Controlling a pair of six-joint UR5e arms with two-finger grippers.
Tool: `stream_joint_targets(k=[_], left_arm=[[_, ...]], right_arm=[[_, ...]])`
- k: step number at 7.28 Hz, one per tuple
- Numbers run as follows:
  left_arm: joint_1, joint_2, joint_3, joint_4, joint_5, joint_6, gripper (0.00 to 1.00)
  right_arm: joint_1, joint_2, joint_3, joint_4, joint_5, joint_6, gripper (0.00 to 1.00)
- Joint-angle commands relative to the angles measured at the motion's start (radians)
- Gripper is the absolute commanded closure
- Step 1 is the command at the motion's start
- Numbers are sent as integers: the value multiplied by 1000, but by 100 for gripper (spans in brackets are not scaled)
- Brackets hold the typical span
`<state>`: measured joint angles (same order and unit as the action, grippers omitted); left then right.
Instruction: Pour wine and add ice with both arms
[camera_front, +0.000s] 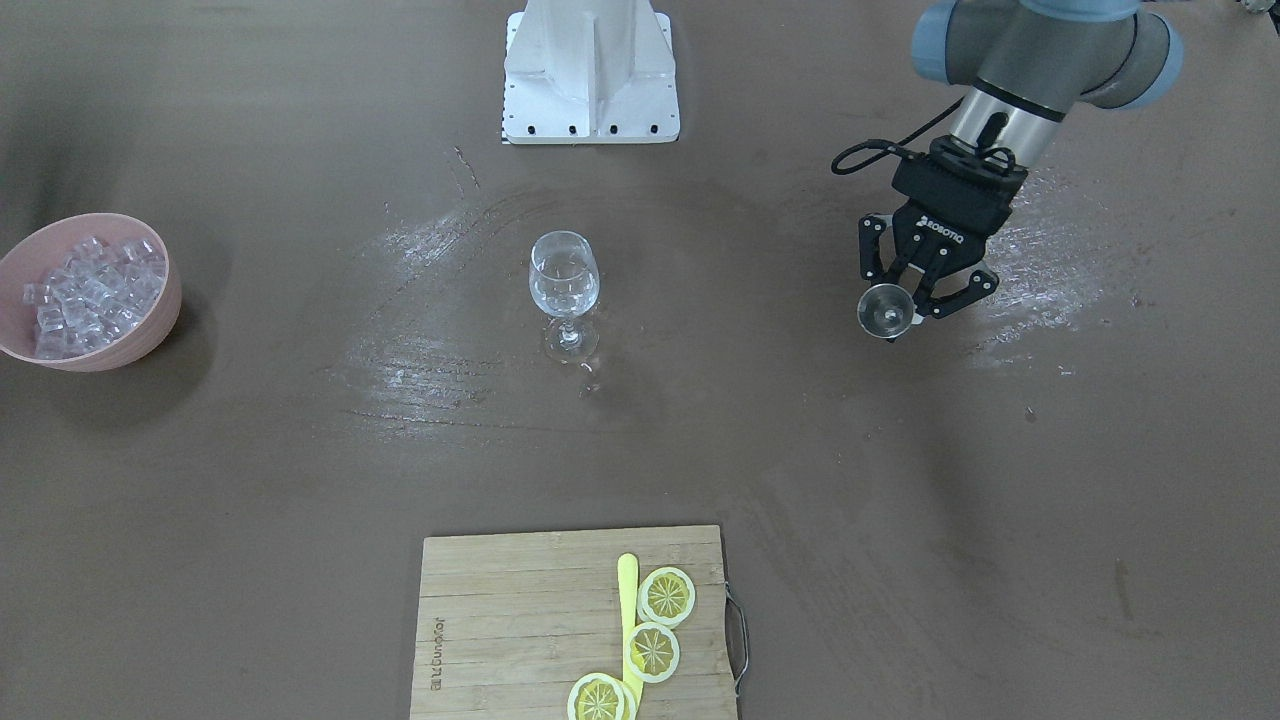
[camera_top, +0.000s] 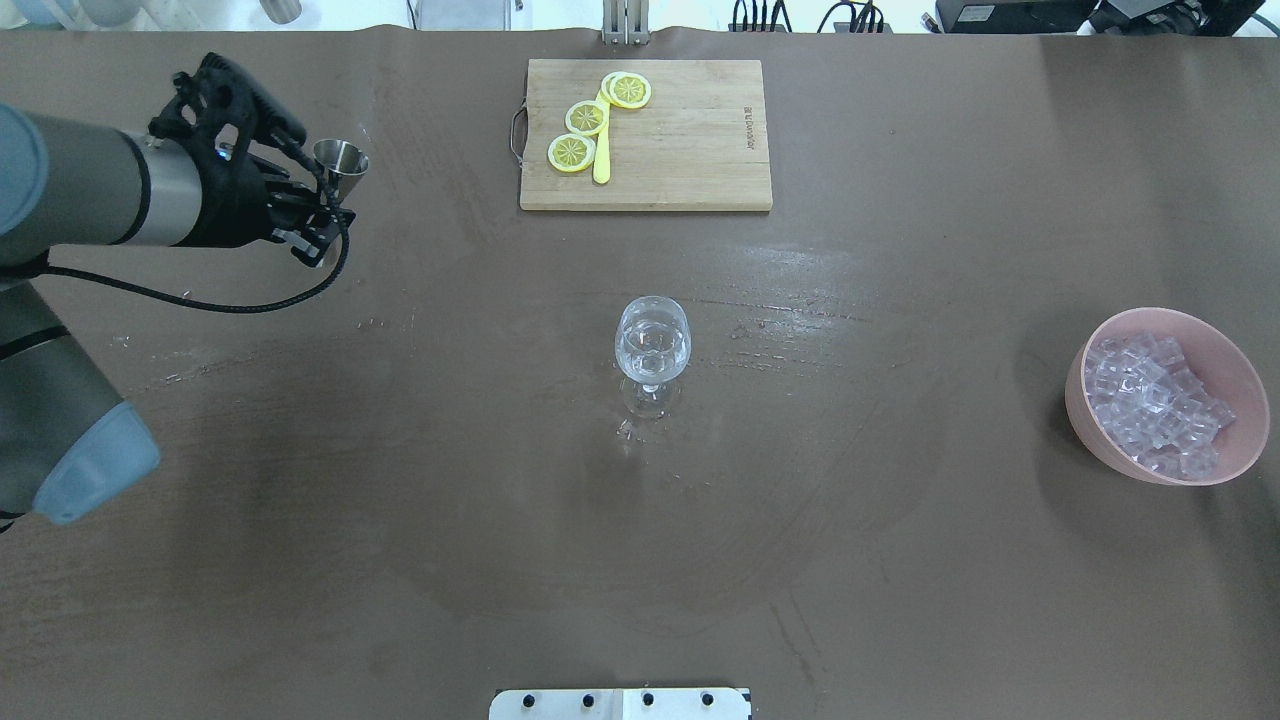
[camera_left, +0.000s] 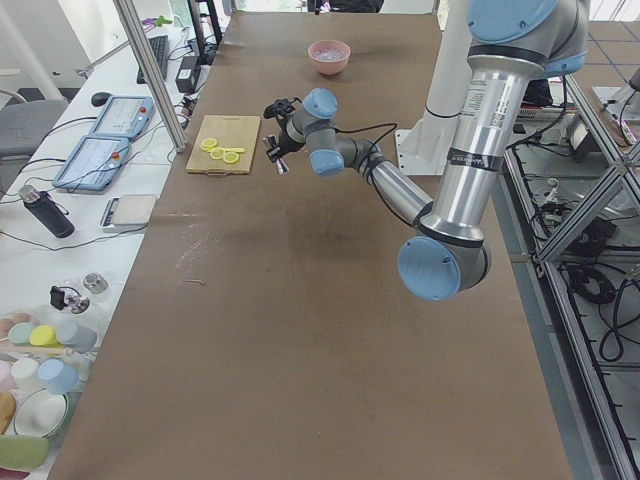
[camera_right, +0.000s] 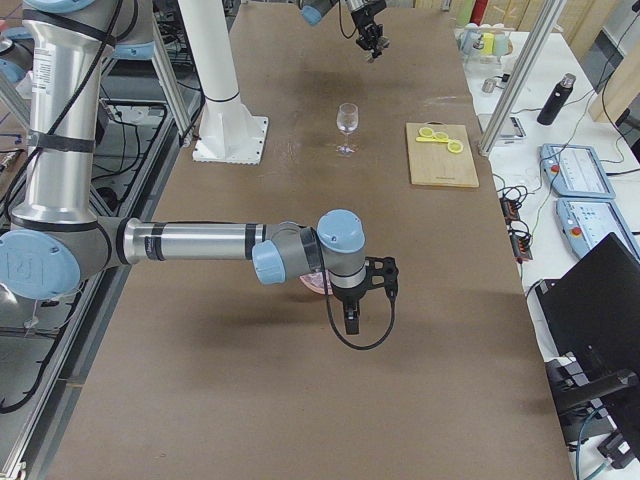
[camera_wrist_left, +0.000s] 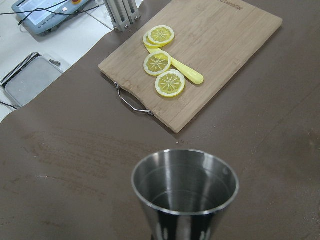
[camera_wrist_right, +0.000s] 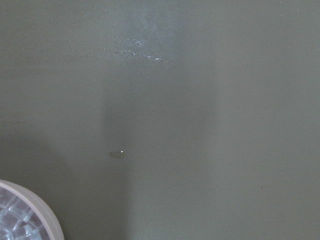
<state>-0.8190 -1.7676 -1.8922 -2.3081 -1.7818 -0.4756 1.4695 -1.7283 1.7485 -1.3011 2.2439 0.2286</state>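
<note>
A clear wine glass (camera_front: 565, 275) (camera_top: 652, 340) stands upright mid-table; I cannot tell whether it holds wine. Far to the robot's left of it, above the table, my left gripper (camera_front: 905, 305) (camera_top: 325, 190) is shut on a small steel jigger (camera_front: 885, 310) (camera_top: 340, 160) (camera_wrist_left: 185, 192), held upright. The ice (camera_front: 90, 285) (camera_top: 1150, 390) fills a pink bowl (camera_top: 1085, 400) at the robot's right end. My right gripper (camera_right: 348, 310) hangs over that bowl's edge, wide open. Its wrist view catches the bowl's rim (camera_wrist_right: 42, 212).
A wooden cutting board (camera_front: 520, 610) (camera_top: 680, 140) with lemon slices (camera_top: 585, 118) and a yellow knife (camera_top: 601, 160) lies on the side away from the robot. The white robot base (camera_front: 590, 70) stands at the opposite edge. Wet streaks mark the brown table (camera_front: 900, 500) around the glass.
</note>
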Motion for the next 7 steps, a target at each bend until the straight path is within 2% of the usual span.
stream_joint_targets(k=[1, 2, 4, 7], left_arm=[[4, 59, 222, -453, 112, -159, 100], [9, 57, 287, -553, 201, -197, 100], [20, 83, 353, -673, 387, -286, 100], [121, 134, 494, -862, 577, -301, 100]], right_arm=[[0, -1, -1, 5, 0, 0, 0], [0, -1, -1, 12, -1, 0, 0], [-1, -1, 0, 13, 0, 0, 0], [0, -1, 0, 13, 0, 1, 0]])
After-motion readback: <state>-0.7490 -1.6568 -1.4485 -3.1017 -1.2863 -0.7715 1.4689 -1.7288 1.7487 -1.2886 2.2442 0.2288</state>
